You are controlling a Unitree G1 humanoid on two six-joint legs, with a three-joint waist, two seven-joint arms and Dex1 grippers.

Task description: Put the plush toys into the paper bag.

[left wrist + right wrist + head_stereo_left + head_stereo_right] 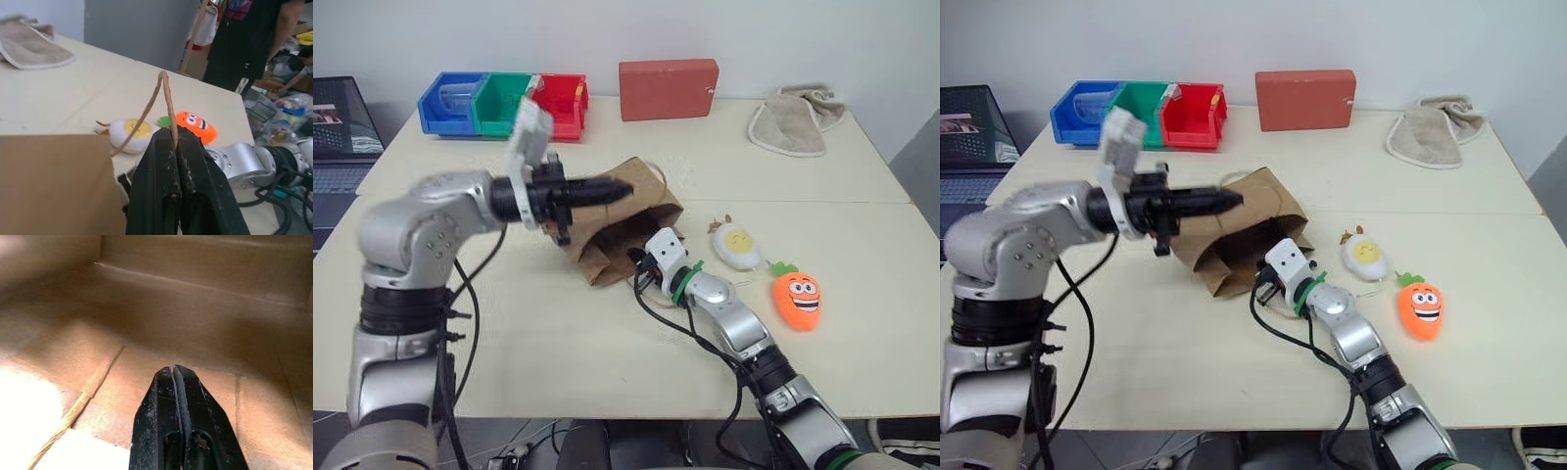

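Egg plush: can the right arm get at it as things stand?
Probably not right away. The right gripper is shut, with its tip inside the paper bag. The egg plush lies in the open on the table beside that forearm, with nothing over it, so the arm would need to back out and open first.

My tool [175, 139] pinches the bag's loop handle [164, 93].
Egg toy [129, 135] and carrot toy [195, 126] lie on the counter [98, 88] to the right of the paper bag [54, 186].

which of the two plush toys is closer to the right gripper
The white egg toy; it lies just beside the right gripper at the paper bag's mouth, while the orange carrot sits farther out.
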